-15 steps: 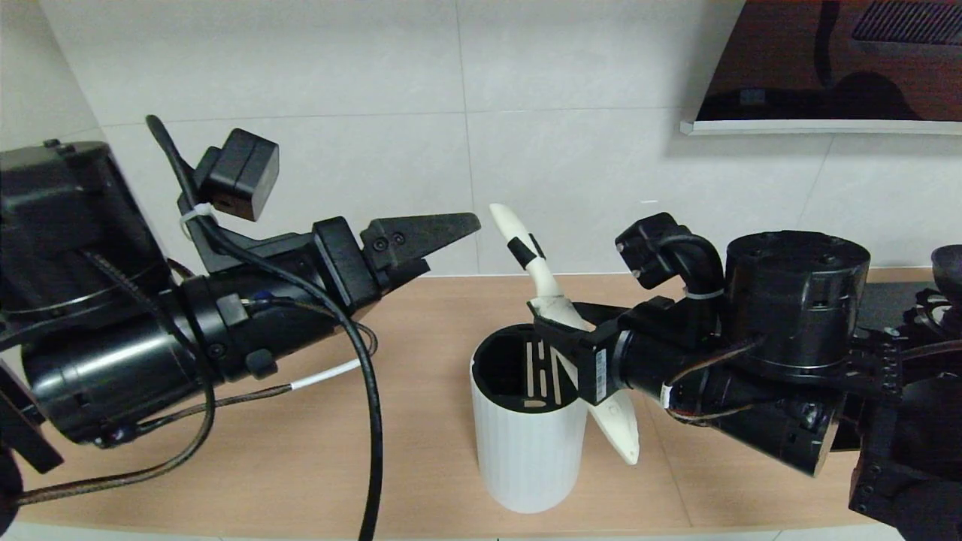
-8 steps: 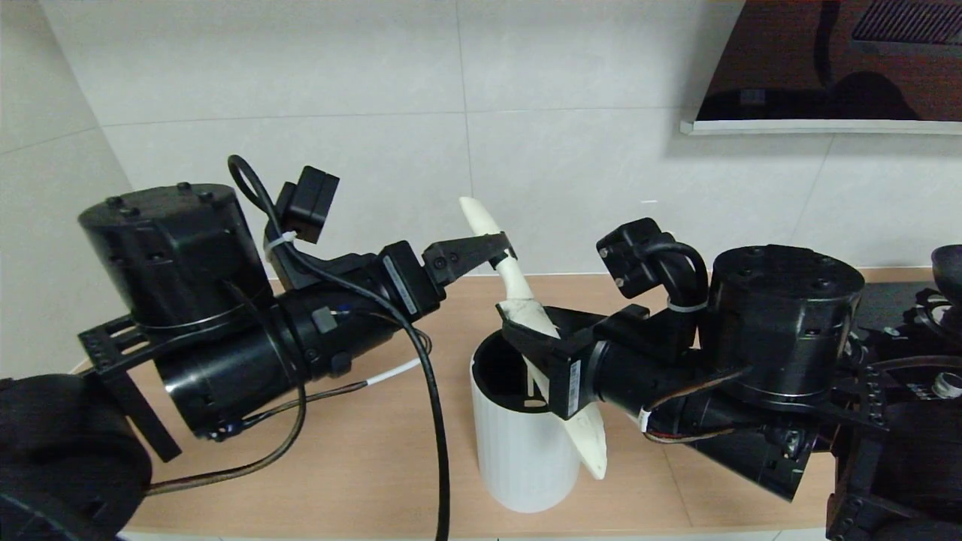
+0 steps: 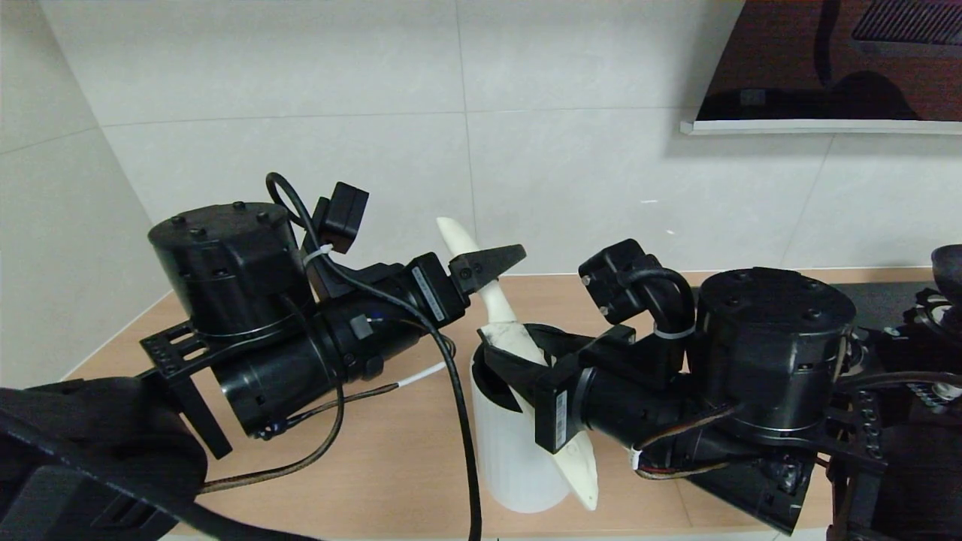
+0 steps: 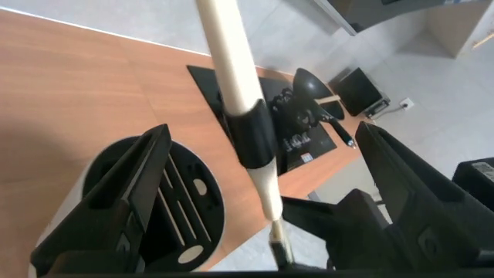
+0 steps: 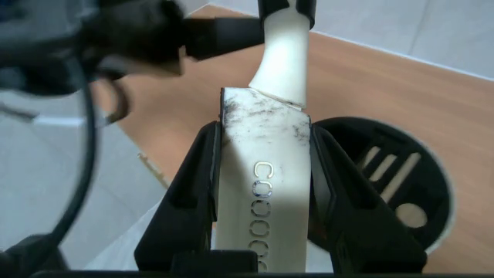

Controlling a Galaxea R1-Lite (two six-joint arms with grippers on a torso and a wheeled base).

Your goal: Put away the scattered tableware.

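Right pincer (image 3: 520,357) grasps the white knife (image 3: 492,300) by its blade; the handle slants up inside the released left pincer (image 4: 258,193).

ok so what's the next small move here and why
Probably shut the left claw on the knife: its open jaws straddle the handle, while the right claw grips the blade by the holder, so a handover looks set up.
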